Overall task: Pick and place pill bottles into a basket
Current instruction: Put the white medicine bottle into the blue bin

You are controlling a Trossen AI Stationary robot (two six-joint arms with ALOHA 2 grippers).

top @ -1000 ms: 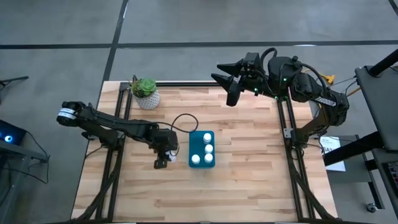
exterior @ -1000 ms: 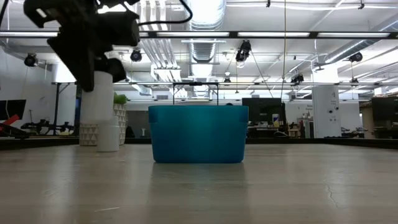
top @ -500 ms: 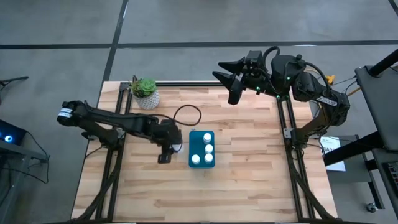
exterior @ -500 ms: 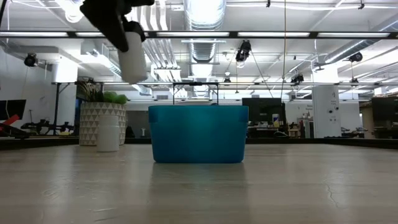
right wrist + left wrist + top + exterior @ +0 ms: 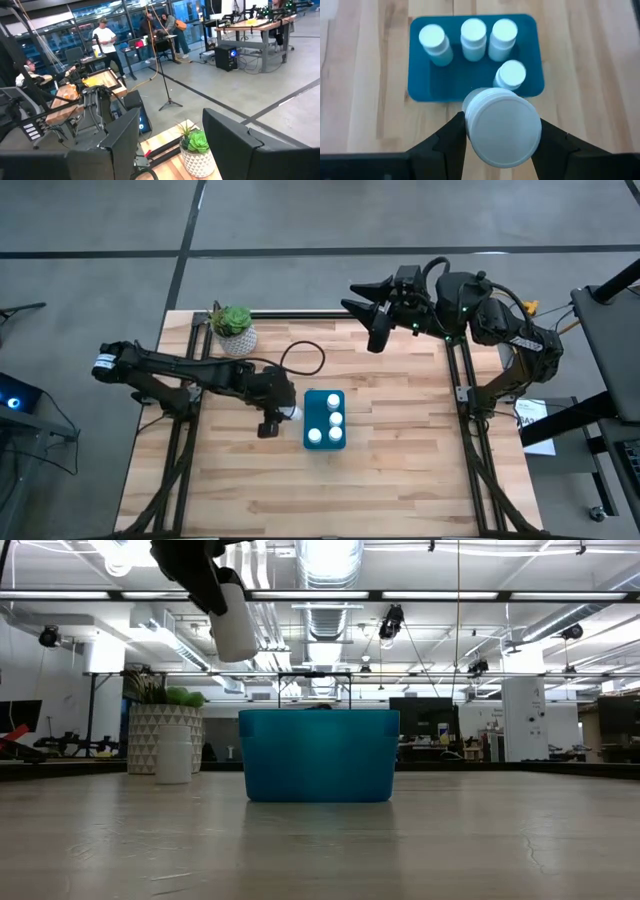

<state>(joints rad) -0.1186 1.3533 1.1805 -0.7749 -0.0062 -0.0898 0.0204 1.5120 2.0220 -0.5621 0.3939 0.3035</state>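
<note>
Wooden planks of the table (image 5: 400, 470) fill my overhead picture, and a big workshop with people at their benches shows in my right wrist view. Farther off than the basket in the low view, one pill bottle (image 5: 173, 753) stands alone on the table, in front of the white plant pot (image 5: 153, 738). Just beside the basket (image 5: 325, 420), on its left, my left gripper (image 5: 272, 420) hangs above the table, and its fingers (image 5: 445, 145) are clamped on a pill bottle (image 5: 502, 125) which it holds in the air, a little tilted. I see this held bottle above the basket's rim level in the low view. Inside the teal basket, four more bottles stand upright: three in a row along one long wall (image 5: 472, 37) and one (image 5: 510, 75) in the other row. Farther away, at the back edge of the table, my right gripper (image 5: 370, 305) waits high up, with its two fingers (image 5: 240, 145) apart and nothing between them.
</note>
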